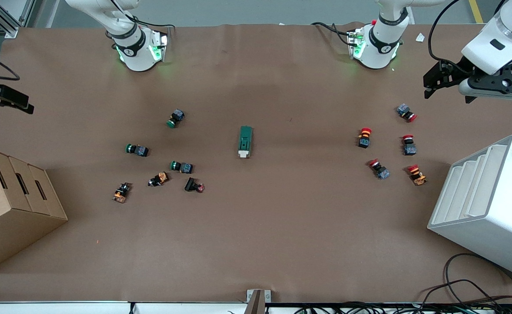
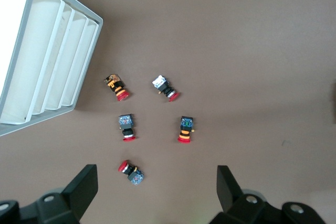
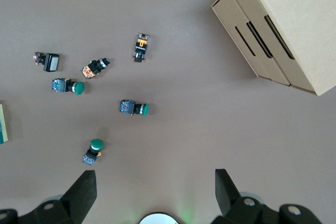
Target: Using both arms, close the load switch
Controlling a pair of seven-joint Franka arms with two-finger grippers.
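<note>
The load switch [image 1: 245, 141], a narrow dark-green block with a white end piece, lies flat in the middle of the table; the white end points toward the front camera. Only a sliver of the load switch [image 3: 2, 124] shows at the edge of the right wrist view. My left gripper [image 1: 432, 85] hangs open in the air over the left arm's end of the table, above the red push-buttons; nothing is between its fingers [image 2: 84, 184]. My right gripper [image 1: 9, 99] hangs open and empty over the right arm's end; its fingers [image 3: 84, 187] are spread wide.
Several red push-buttons [image 1: 364, 137] lie scattered toward the left arm's end. Green and orange ones [image 1: 176, 117] lie toward the right arm's end. A cardboard box [image 1: 11, 205] and a white slotted rack [image 1: 487, 205] stand at the table's two ends. Cables [image 1: 469, 292] trail at the near edge.
</note>
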